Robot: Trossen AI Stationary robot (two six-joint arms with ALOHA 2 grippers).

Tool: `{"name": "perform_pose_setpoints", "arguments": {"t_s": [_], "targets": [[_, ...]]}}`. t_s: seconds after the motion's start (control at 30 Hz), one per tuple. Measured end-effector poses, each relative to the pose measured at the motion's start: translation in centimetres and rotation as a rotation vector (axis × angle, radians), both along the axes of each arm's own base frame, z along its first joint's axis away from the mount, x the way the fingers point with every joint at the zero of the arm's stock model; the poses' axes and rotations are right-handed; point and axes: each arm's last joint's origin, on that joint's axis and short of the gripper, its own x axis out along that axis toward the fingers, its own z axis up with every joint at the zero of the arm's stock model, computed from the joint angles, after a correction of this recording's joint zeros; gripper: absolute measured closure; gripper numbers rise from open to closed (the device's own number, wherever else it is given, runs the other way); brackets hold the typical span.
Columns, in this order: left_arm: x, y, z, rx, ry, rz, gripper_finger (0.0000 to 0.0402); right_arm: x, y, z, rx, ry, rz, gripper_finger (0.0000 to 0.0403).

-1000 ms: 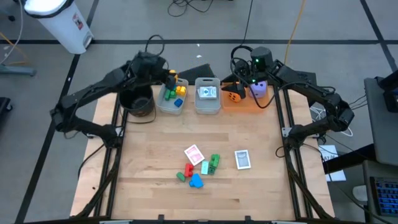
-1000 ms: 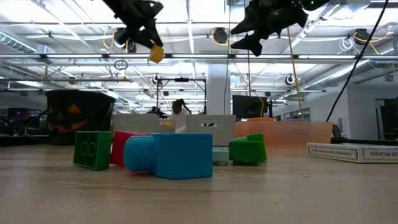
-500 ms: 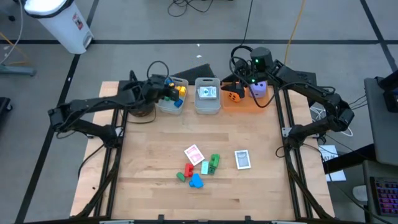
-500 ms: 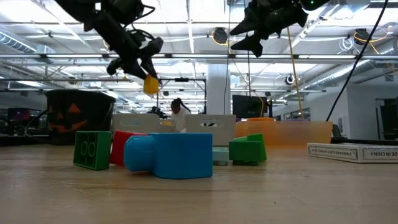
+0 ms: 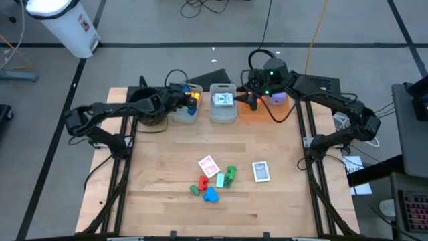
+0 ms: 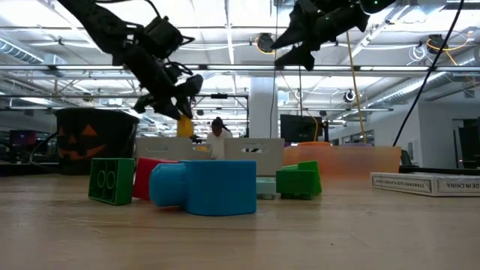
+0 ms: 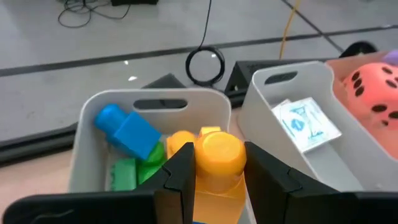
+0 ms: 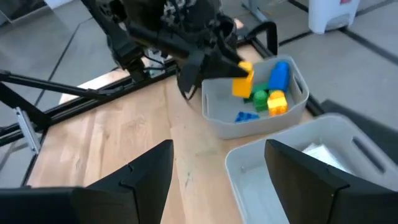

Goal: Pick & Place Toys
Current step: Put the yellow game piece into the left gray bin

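The left gripper [image 7: 217,171] is clamped on a yellow block [image 7: 217,163], its two dark fingers [image 7: 180,177] pressed against the block's sides, and it holds the block above the left clear bin [image 5: 185,106] at the far edge of the table [image 5: 267,207]. In the low view the same yellow block [image 6: 184,126] hangs in the air beneath that gripper [image 6: 182,112], higher than the bin walls. That bin [image 7: 87,155] already holds a blue block [image 7: 127,129], a green block [image 7: 124,174] and another yellow piece [image 7: 177,140]. Just beside it stands the middle clear bin [image 7: 273,118], with a playing card [image 7: 306,124] lying face down inside. Beyond that, the orange die [image 7: 370,84] sits in the orange tray [image 5: 257,110]. A round black pot [image 5: 148,110] stands on the other side of the left bin, partly under the left arm. The right gripper [image 5: 252,100] hovers over the gap between the middle bin and the orange tray, its fingers [image 8: 149,171] spread apart with nothing between them. A purple die [image 5: 277,98] shows under the right arm, on the tray. Nearer the front of the table lies a loose cluster: a red-backed card [image 5: 208,165], a green block [image 5: 230,176], a red block [image 5: 202,182] and a blue block [image 5: 211,195], with a flat card [image 5: 260,171] box lying apart to one side.
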Motion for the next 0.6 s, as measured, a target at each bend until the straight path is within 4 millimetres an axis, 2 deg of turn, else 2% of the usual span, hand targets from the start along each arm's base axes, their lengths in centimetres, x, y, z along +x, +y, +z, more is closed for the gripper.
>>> {"name": "perform_pose_setpoints", "arguments": {"t_s": [0.3, 0.6], "targets": [[1.2, 0.7, -2.8, -0.038, 0.040, -0.006, 0.0294, 0.2, 0.2, -3.2, 0.109, -0.008, -0.051, 0.0161], [2.3, 1.4, -4.7, -0.061, 0.011, -0.021, 0.0294, 0.2, 0.2, -3.5, 0.114, -0.049, -0.060, 0.0161]]}}
